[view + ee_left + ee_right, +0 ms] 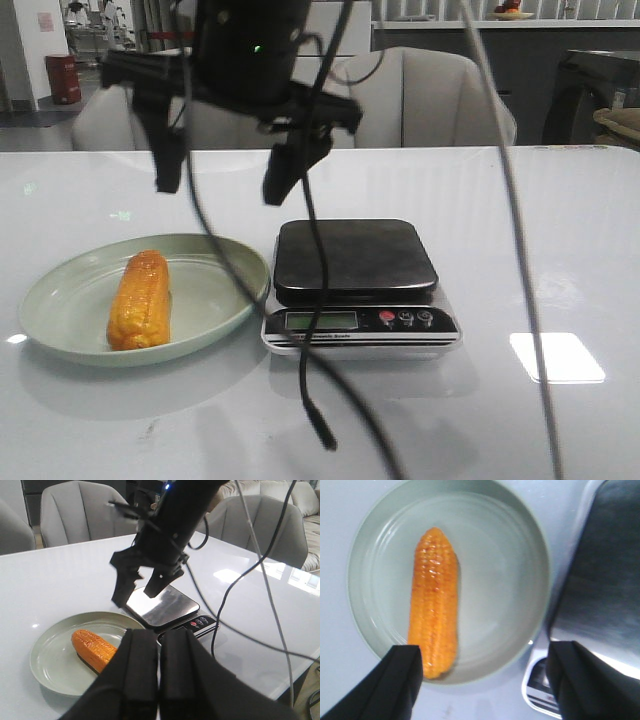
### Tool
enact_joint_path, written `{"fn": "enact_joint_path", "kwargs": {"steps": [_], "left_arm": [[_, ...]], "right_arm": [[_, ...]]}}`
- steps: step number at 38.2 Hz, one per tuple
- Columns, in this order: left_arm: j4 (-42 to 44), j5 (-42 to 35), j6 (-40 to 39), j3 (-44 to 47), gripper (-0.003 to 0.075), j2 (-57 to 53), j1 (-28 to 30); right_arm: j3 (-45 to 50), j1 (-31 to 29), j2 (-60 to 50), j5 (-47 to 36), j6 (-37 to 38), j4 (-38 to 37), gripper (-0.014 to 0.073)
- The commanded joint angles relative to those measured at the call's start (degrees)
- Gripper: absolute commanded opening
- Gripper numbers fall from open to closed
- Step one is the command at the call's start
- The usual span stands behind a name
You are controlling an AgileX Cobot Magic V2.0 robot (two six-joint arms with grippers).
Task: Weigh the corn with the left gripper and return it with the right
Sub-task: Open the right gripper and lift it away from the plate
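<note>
The corn point(140, 300) lies in the pale green plate point(218, 300) on the left of the surface point(560, 230). Its length runs from near to far. The scale point(355, 260) just to the right of the plate has nothing on its black platform.

So the cob is at its home place, not on the scale. With the right tool point(222, 190) open and empty above the plate, my guess is that the weighing and the return are done. The pictures alone cannot rule out that nothing has begun.

The right tool hangs well above the surface, over the plate's right part and the gap toward the scale. Its fingers are spread wide in a V and hold nothing. In its own wrist view the corn sits below and toward one finger point(400, 680), apart from it, not between the two.

The left tool point(159, 632) is nearly closed with a small gap and grips nothing. It sits back on the near side, with the corn ahead of it and apart.
</note>
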Motion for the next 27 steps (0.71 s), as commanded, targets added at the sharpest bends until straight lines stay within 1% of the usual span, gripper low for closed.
{"fn": "enact_joint_path", "kwargs": {"steps": [1,4,6,9,13,16,20,27], "left_arm": [[0.2,-4.9,0.0,-1.4,0.0122,0.7,0.0],[0.2,-4.9,0.0,-1.4,0.0122,0.7,0.0],[0.2,-4.9,0.0,-1.4,0.0122,0.7,0.0],[0.2,-4.9,0.0,-1.4,0.0122,0.7,0.0],[0.2,-4.9,0.0,-1.4,0.0122,0.7,0.0],[0.2,-4.9,0.0,-1.4,0.0122,0.7,0.0],[0.2,-5.0,0.0,-1.3,0.0122,0.7,0.0],[0.2,-5.8,0.0,-0.7,0.0122,0.7,0.0]], "right_arm": [[-1.7,-2.7,-6.8,5.0,-10.9,3.3,0.0606],[-0.4,-4.2,-9.4,8.3,-17.7,4.4,0.0606],[1.1,-5.0,-11.3,8.5,-19.6,4.4,0.0606],[4.9,-6.4,-15.1,6.7,-21.5,4.4,0.0606],[12.7,-8.8,-21.6,2.2,-25.5,4.7,0.0606],[19.7,-10.5,-27.0,-1.3,-25.7,4.8,0.0606],[29.5,-12.2,-35.1,-8.1,-26.1,4.8,0.0606],[44.2,-12.4,-47.2,-19.1,-26.1,4.7,0.0606]]}}
